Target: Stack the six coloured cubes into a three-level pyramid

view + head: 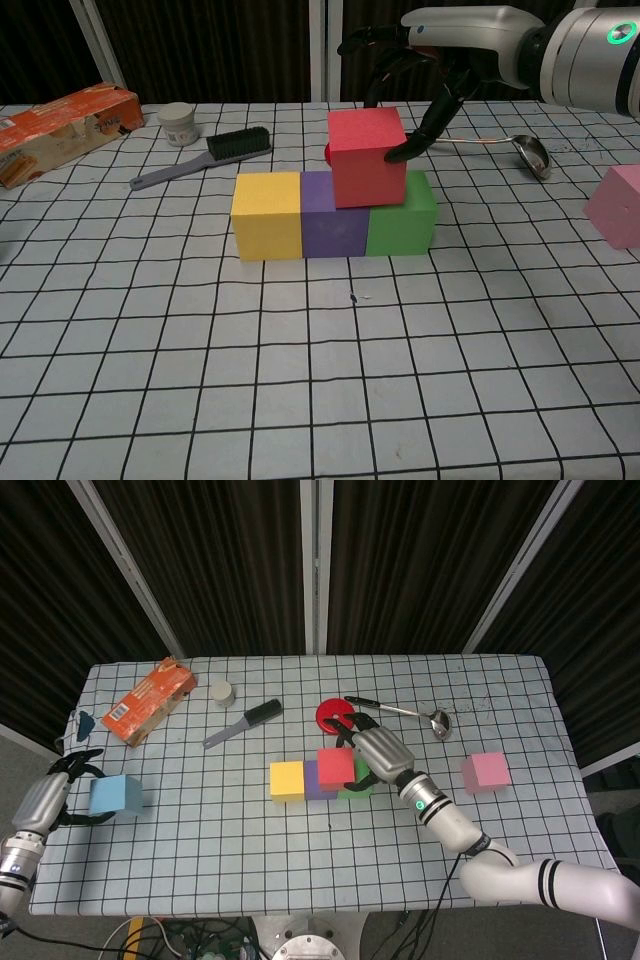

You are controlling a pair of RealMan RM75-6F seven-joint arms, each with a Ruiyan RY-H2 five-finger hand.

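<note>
The right hand (425, 75) arches over the red cube (367, 157), its fingers spread, with one fingertip touching the cube's front face near its right edge; whether it truly grips the cube or only rests against it cannot be told. The red cube sits on the second level, across the seam between the purple cube (333, 222) and the green cube (401, 215). The yellow cube (266, 215) completes that bottom row, touching the purple one on its left.

The left hand (48, 798) lies at the table's left edge with its fingers curled around the blue cube (113, 795). The pink cube (485, 772) stands alone well to the right of the row.

Behind the row on the checked table (250, 850) lie a red disc (331, 716), a ladle (410, 713), a brush (243, 723), a small white jar (221, 691) and an orange carton (149, 700).
</note>
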